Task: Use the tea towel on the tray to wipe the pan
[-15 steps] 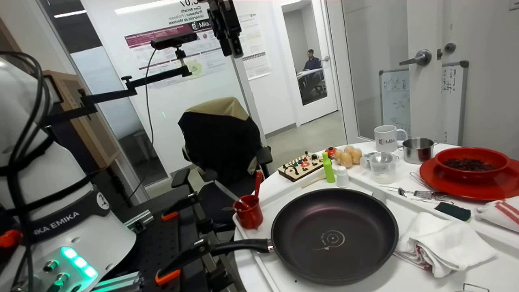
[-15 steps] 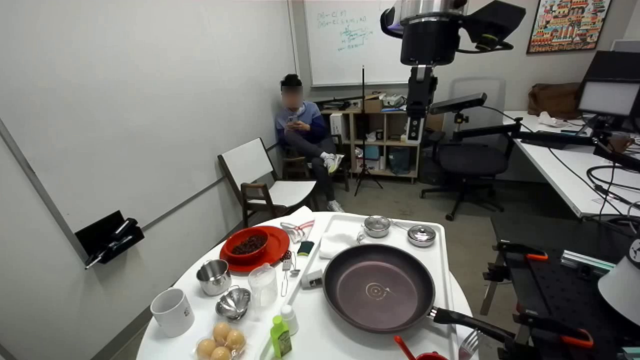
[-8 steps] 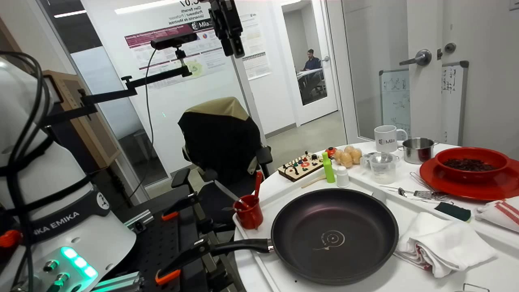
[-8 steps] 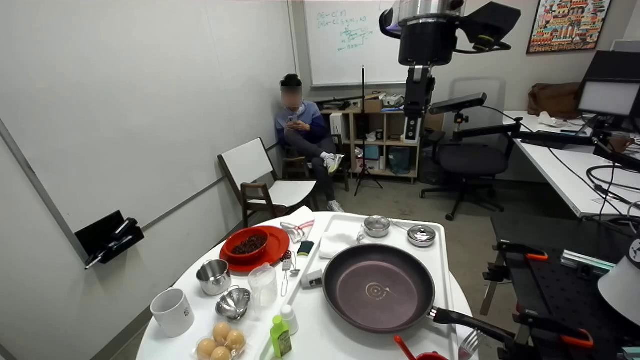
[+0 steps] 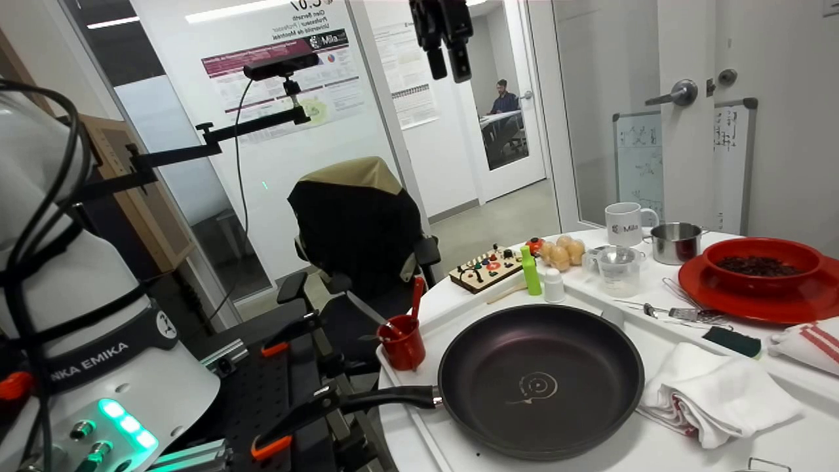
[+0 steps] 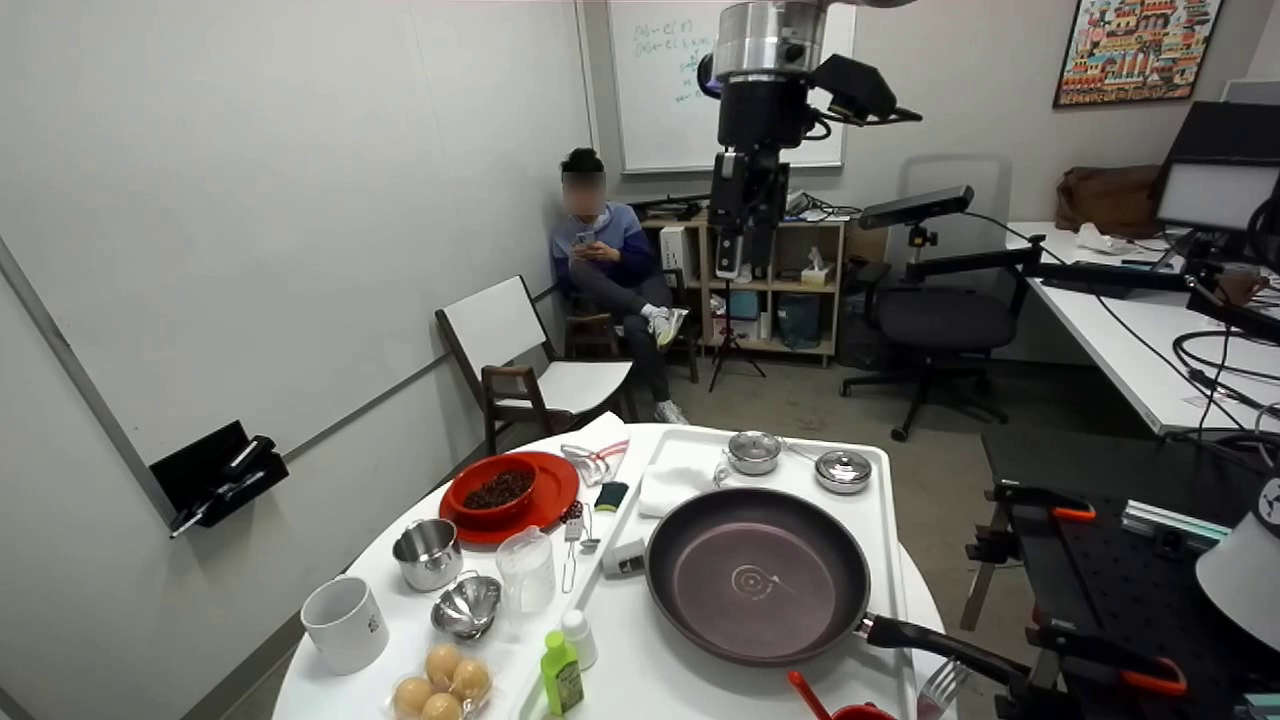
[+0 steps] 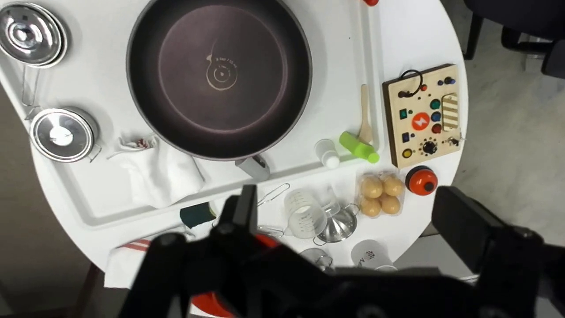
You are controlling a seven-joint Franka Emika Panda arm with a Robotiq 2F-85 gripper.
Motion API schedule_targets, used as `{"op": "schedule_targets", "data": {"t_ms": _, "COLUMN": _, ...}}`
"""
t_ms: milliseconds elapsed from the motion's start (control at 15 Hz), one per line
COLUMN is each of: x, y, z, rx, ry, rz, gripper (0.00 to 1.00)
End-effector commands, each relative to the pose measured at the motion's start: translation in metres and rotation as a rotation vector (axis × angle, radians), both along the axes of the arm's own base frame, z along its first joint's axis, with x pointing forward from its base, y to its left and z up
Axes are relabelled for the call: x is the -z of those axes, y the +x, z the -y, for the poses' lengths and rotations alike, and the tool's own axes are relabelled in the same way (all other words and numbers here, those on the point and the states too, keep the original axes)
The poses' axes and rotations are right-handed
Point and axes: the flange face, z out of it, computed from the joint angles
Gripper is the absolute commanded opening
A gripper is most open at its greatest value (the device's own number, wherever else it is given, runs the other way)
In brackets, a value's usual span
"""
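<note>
Hand [image 5: 449,69] high above white counter [image 7: 410,31], fingers wide apart, nothing between! White, red-trimmed, crumpled cloth tea towel [image 7: 159,176] lies left of finger gap in wrist view, long axis hard to call; round dark frying pan [image 7: 220,99] just beside it, white rectangular tray [image 7: 333,79] beneath both. Likely call: shift towel-ward, descend.
</note>
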Motion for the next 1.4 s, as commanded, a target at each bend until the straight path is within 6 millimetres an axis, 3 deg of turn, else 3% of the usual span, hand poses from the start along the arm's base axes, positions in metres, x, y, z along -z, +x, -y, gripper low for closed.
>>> {"op": "schedule_targets", "data": {"t_ms": 0, "x": 0.021, "y": 0.049, "z": 0.028, "rx": 0.033, "ry": -0.022, "rz": -0.032, "gripper": 1.00}}
{"op": "schedule_targets", "data": {"t_ms": 267, "x": 0.053, "y": 0.073, "z": 0.053, "rx": 0.023, "ry": 0.002, "rz": -0.246, "gripper": 1.00}}
{"op": "schedule_targets", "data": {"t_ms": 533, "x": 0.072, "y": 0.090, "z": 0.078, "rx": -0.004, "ry": -0.029, "rz": -0.384, "gripper": 1.00}}
{"op": "schedule_targets", "data": {"t_ms": 800, "x": 0.076, "y": 0.112, "z": 0.104, "rx": -0.072, "ry": -0.184, "rz": -0.336, "gripper": 1.00}}
{"op": "schedule_targets", "data": {"t_ms": 933, "x": 0.072, "y": 0.125, "z": 0.114, "rx": -0.056, "ry": -0.241, "rz": -0.231, "gripper": 1.00}}
{"op": "schedule_targets", "data": {"t_ms": 1133, "x": 0.058, "y": 0.129, "z": 0.107, "rx": 0.017, "ry": -0.190, "rz": -0.138, "gripper": 1.00}}
{"op": "schedule_targets", "data": {"t_ms": 1200, "x": 0.070, "y": 0.125, "z": 0.111, "rx": -0.016, "ry": -0.212, "rz": -0.176, "gripper": 1.00}}
{"op": "schedule_targets", "data": {"t_ms": 1333, "x": 0.066, "y": 0.127, "z": 0.109, "rx": -0.005, "ry": -0.205, "rz": -0.161, "gripper": 1.00}}
